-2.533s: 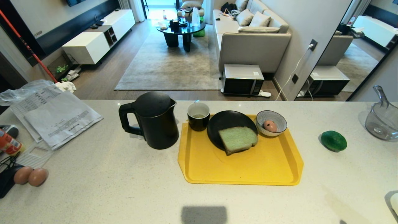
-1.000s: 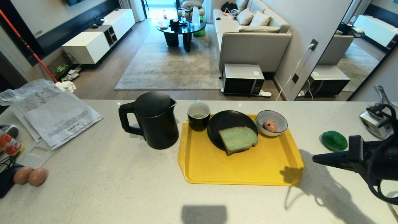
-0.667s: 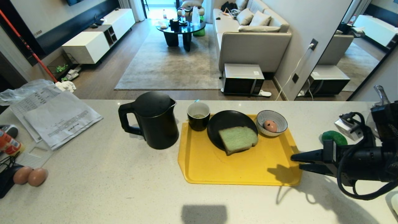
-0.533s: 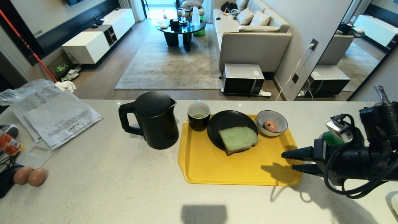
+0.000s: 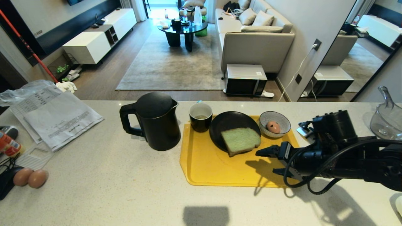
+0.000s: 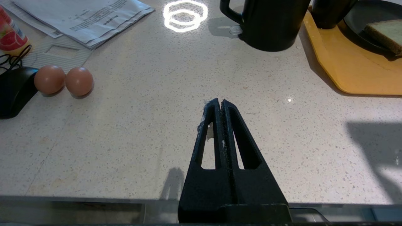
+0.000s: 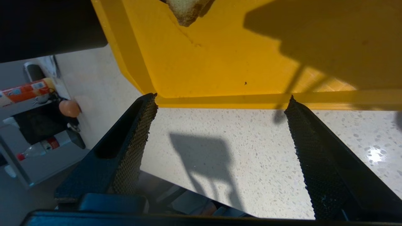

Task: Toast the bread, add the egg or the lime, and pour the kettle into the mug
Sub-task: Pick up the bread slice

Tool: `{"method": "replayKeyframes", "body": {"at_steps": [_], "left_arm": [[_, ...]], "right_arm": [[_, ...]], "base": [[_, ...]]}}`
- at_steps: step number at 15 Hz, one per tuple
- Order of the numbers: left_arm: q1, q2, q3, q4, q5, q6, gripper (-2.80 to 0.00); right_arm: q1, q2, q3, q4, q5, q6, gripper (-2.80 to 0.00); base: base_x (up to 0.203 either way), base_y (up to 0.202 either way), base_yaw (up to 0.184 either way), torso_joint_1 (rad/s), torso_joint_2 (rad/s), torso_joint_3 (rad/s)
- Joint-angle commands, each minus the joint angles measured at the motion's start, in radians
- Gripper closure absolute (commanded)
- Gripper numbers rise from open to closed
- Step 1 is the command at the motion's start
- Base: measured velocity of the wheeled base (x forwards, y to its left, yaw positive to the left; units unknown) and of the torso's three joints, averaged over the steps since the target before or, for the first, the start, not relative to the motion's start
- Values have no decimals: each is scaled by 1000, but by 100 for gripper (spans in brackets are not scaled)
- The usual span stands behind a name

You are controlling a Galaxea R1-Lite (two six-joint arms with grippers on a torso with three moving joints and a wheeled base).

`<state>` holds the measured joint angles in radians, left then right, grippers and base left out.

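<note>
Head view showed your right gripper [image 5: 267, 161] wide-fingered over the yellow plastic tray [image 5: 220, 172], beside the pale green bread slice [image 5: 240, 140] on its black plate [image 5: 224, 122]; you risked nudging that plate. Left gripper [image 6: 219, 102] sat closed, parked.

I see a pale speckled stone-like counter [image 5: 103, 185], polished enough to mirror a lamp. The tray [image 5: 220, 171] looks like smooth yellow plastic. The kettle [image 5: 157, 122] is matt black; the plate [image 5: 227, 122] is matt black too. The bread [image 5: 240, 140] looks spongy. The right gripper [image 7: 220, 103] pads [image 7: 138, 138] are rough, mesh-textured. Far right, a clear glossy jug [image 5: 386, 121].
</note>
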<state>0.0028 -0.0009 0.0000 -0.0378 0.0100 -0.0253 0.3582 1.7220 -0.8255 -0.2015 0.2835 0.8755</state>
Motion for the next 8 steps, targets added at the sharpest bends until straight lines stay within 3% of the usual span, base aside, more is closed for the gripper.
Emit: {"method": "replayKeyframes", "body": {"at_steps": [1, 8], "left_arm": [[0, -2, 14, -1, 1, -1, 0], [0, -2, 14, -1, 1, -1, 0]], "right_arm": [[34, 87, -52, -2, -30, 36, -280], [34, 151, -203, 68, -54, 165, -280]], "base": [[0, 0, 0, 0, 0, 0], [0, 0, 0, 0, 0, 0]]}}
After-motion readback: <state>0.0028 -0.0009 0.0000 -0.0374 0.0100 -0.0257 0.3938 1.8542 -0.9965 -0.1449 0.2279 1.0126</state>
